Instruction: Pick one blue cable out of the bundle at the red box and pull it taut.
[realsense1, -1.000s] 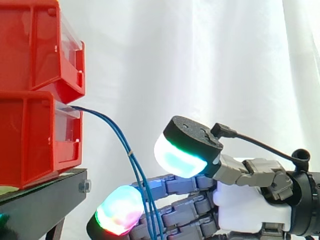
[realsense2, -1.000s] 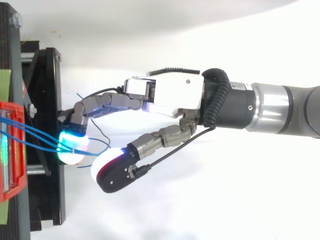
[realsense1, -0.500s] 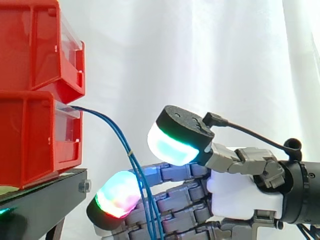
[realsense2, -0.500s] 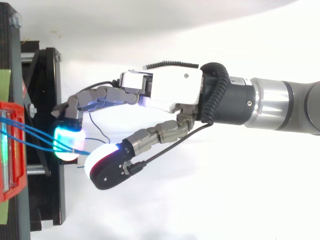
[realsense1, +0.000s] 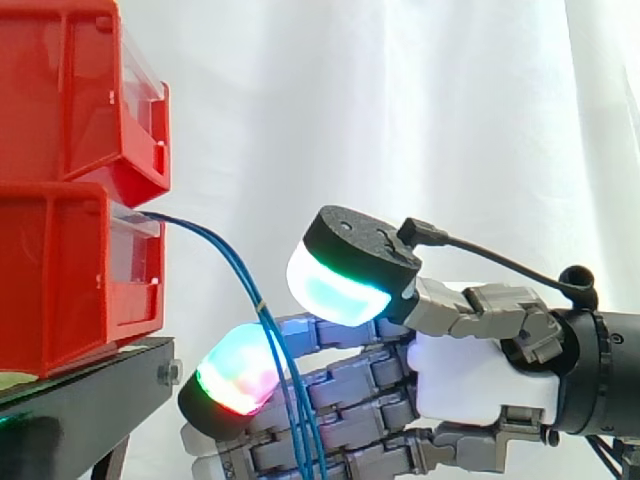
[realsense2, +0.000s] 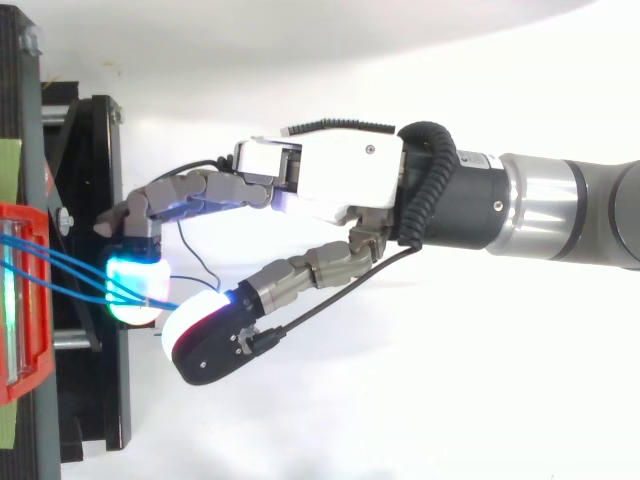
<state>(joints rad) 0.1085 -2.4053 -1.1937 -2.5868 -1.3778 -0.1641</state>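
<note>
Several thin blue cables (realsense1: 245, 280) leave the lower red box (realsense1: 60, 280) and droop down to the right as a bundle. My hand (realsense1: 470, 370) comes in from the right, open, with its fingers stretched toward the box and the thumb held apart above them. The cables hang across the fingers, just right of a fingertip pad (realsense1: 238, 368) glowing green and red and below the thumb pad (realsense1: 340, 285). From above, the cables (realsense2: 70, 275) fan out of the box (realsense2: 20, 300) and meet at a cyan fingertip (realsense2: 138, 298). Nothing pinches them.
A second red bin (realsense1: 70, 90) sits stacked on the lower one. Both rest on a black stand (realsense1: 80, 400) whose edge lies just left of the fingertips. A white curtain hangs behind.
The hand has crept left toward the box and risen a little in the side view. The cables keep their droop and the fingers stay extended.
</note>
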